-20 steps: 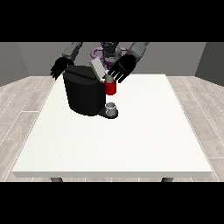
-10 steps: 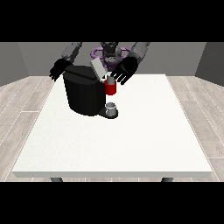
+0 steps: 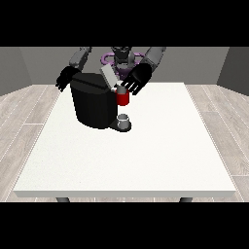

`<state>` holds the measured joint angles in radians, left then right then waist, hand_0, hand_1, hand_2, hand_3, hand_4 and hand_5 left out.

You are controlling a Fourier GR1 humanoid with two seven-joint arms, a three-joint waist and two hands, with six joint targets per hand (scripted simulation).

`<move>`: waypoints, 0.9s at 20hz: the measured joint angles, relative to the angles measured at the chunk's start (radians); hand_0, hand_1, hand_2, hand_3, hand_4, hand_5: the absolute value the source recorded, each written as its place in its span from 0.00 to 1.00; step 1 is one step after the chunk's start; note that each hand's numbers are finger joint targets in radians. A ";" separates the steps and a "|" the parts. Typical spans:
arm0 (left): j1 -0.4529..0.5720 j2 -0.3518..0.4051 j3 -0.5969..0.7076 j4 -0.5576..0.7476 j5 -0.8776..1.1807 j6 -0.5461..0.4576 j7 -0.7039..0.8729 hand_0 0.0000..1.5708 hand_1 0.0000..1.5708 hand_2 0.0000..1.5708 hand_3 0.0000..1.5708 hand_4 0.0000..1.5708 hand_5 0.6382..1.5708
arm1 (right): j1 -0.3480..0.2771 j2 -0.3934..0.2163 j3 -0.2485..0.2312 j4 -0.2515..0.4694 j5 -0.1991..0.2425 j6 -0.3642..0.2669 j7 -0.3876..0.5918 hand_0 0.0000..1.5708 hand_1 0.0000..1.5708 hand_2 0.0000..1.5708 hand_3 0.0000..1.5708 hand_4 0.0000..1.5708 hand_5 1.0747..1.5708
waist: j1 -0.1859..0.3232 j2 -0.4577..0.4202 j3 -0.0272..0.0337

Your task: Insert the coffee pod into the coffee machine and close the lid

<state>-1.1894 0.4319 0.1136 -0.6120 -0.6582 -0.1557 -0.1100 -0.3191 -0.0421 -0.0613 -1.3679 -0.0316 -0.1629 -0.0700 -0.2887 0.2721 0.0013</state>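
Black coffee machine [image 3: 93, 104] upright at the far left part of the white table [image 3: 126, 160], front turned to the view's right, grey lid [image 3: 109, 76] raised and tilted up and back. Red thing at the machine [image 3: 123, 98] below the lid; small grey cup [image 3: 124, 119] on the base under it, contents not discernible. Just above the red thing a small grey thing [image 3: 120, 89], too small to tell for the pod. Hand at the view's right [image 3: 137, 80] beside the lid, fingers spread, holding nothing visible. Hand at the view's left [image 3: 65, 79] behind the machine, partly hidden, fingers hanging relaxed.
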 measured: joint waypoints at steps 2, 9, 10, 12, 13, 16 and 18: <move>0.006 -0.006 -0.005 -0.002 -0.007 0.003 0.003 0.69 0.69 0.72 0.61 0.26 1.00 | 0.001 -0.007 -0.008 0.005 -0.008 0.008 -0.001 0.00 0.00 0.00 0.00 0.26 1.00 | 0.003 -0.007 0.0000; 0.014 0.012 -0.009 -0.004 -0.026 0.014 -0.032 0.68 0.68 0.71 0.61 0.23 1.00 | -0.018 -0.009 -0.015 -0.002 -0.015 0.004 -0.005 0.00 0.00 0.00 0.00 0.29 1.00 | 0.012 0.002 -0.0002; 0.014 0.006 -0.010 -0.006 -0.028 0.017 -0.028 0.68 0.68 0.71 0.59 0.24 1.00 | -0.019 -0.007 -0.016 0.003 -0.014 0.001 -0.006 0.00 0.00 0.00 0.00 0.26 1.00 | 0.016 -0.001 -0.0004; 0.009 0.005 -0.013 -0.008 -0.034 0.015 -0.027 0.58 0.58 0.65 0.55 0.23 1.00 | -0.019 -0.001 -0.012 0.009 -0.016 0.005 -0.017 0.00 0.00 0.00 0.00 0.30 1.00 | 0.015 0.001 -0.0003; 0.006 0.004 -0.017 -0.007 -0.037 0.011 -0.028 0.36 0.36 0.52 0.41 0.15 1.00 | -0.025 0.001 -0.011 0.010 -0.010 -0.005 -0.014 0.00 0.00 0.00 0.00 0.30 1.00 | 0.016 0.001 -0.0002; 0.007 0.027 -0.034 -0.006 -0.055 -0.015 -0.060 0.00 0.00 0.00 0.00 0.00 1.00 | -0.026 -0.001 -0.011 0.013 -0.004 -0.011 -0.019 0.00 0.00 0.00 0.00 0.26 1.00 | 0.020 0.010 0.0001; 0.013 0.037 -0.043 0.003 -0.068 -0.029 -0.065 0.00 0.00 0.00 0.00 0.00 1.00 | -0.022 0.001 -0.008 0.008 -0.007 -0.008 -0.007 0.00 0.00 0.00 0.00 0.28 1.00 | 0.015 0.003 -0.0001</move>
<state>-1.1767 0.4692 0.0702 -0.6090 -0.7260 -0.1848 -0.1746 -0.3407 -0.0416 -0.0696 -1.3599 -0.0389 -0.1707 -0.0771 -0.2738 0.2752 0.0012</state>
